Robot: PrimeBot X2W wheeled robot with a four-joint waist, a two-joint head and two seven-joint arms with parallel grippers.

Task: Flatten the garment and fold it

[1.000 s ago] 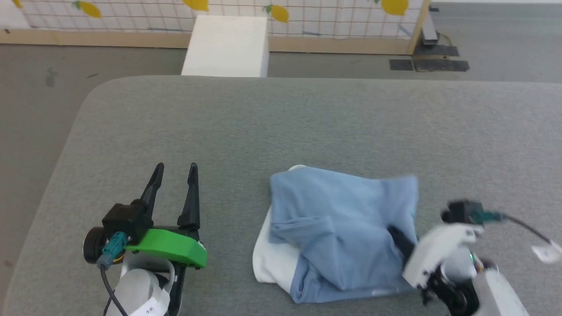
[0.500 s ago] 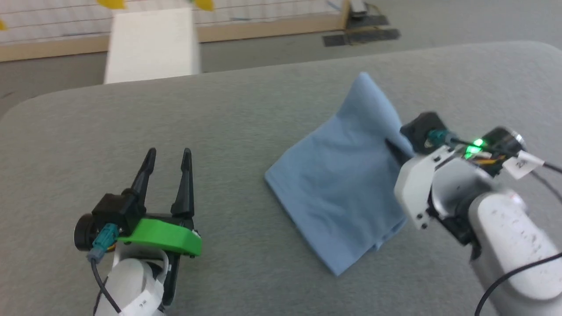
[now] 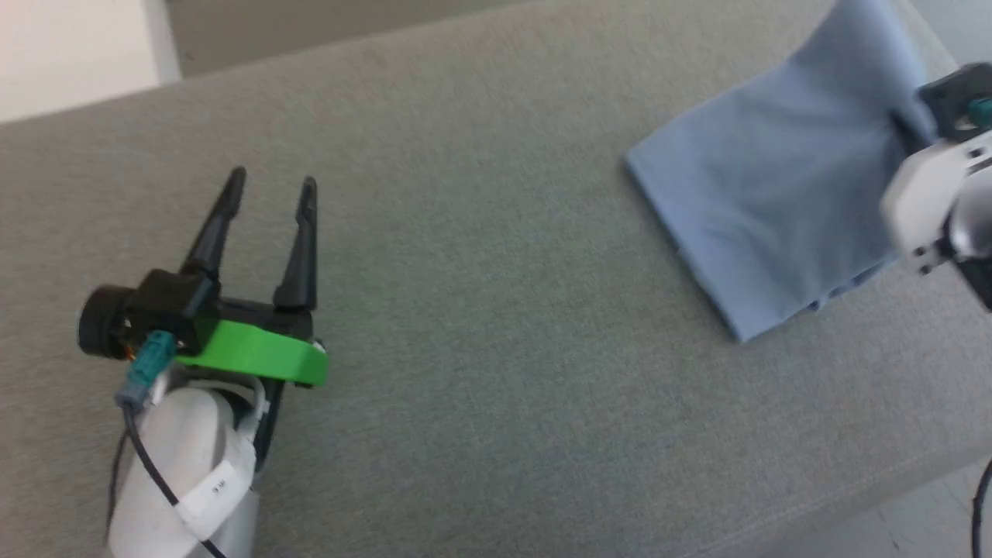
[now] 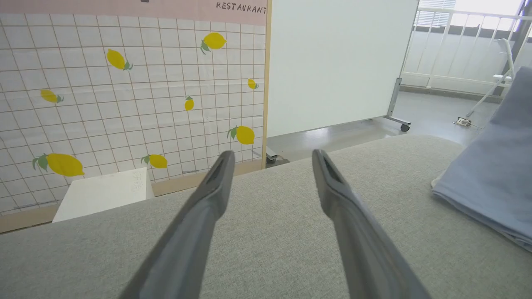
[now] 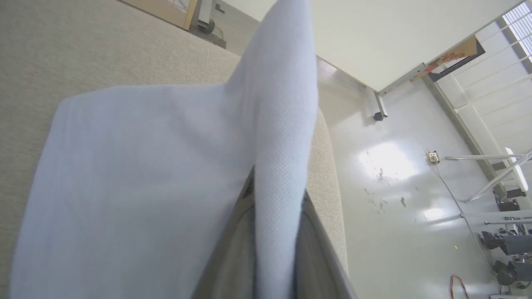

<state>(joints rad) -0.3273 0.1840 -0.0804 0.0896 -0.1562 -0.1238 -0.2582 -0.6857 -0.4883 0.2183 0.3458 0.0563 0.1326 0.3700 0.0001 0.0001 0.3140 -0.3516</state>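
Nearest me, my left gripper [image 3: 271, 178] hangs over the bare table [image 3: 496, 349], fingers spread wide and holding nothing, well apart from the work. Farther out, toward the table's right end, the garment [image 3: 767, 201] lies as a compact layered blue stack. My right gripper [image 3: 905, 128] has its fingers clamped on one edge of it, lifting that edge off the table in a peak. Judgement: most of the folding looks done; what is left is setting the garment down at the table's right end, letting go, and pressing the stack flat.
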